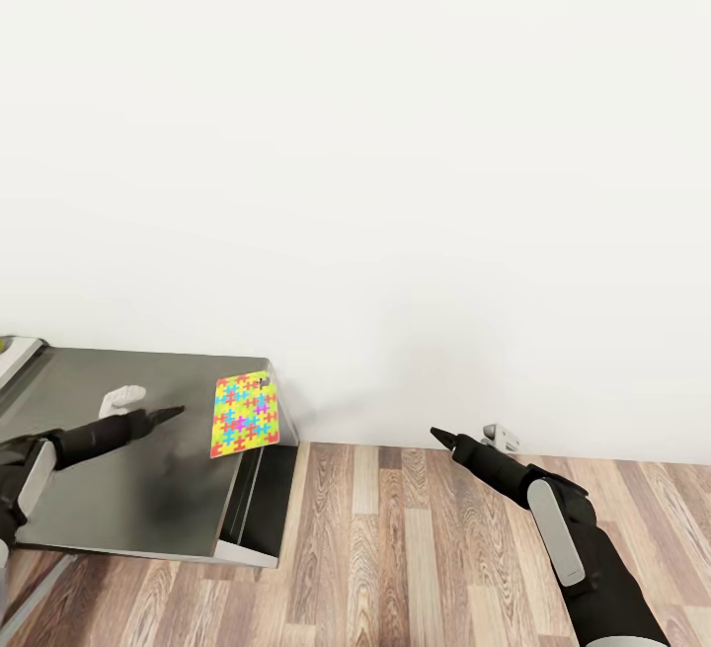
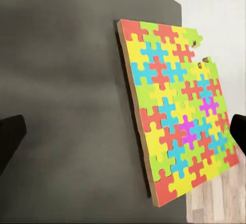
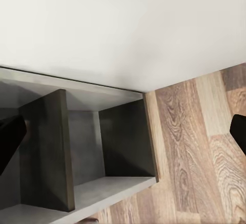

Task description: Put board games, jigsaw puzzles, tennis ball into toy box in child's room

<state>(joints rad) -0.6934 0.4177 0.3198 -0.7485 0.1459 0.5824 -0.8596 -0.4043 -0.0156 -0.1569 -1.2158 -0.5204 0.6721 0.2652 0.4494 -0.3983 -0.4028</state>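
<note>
One jigsaw puzzle (image 1: 243,414) is still lying on the bench (image 1: 118,499), lower left; your left gripper (image 2: 123,131) is hovering wide open, empty.

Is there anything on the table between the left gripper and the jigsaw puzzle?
No. In the head view, only bare grey table top lies between the left gripper and the jigsaw puzzle.

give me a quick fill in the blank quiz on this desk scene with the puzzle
1. The jigsaw puzzle lies at the corner of the grey ____.
2. The floor under the right gripper is made of ____.
3. The left gripper points toward the ____.
4. The wall behind the desk is plain ____.

Missing words: table; wood; puzzle; white
</note>
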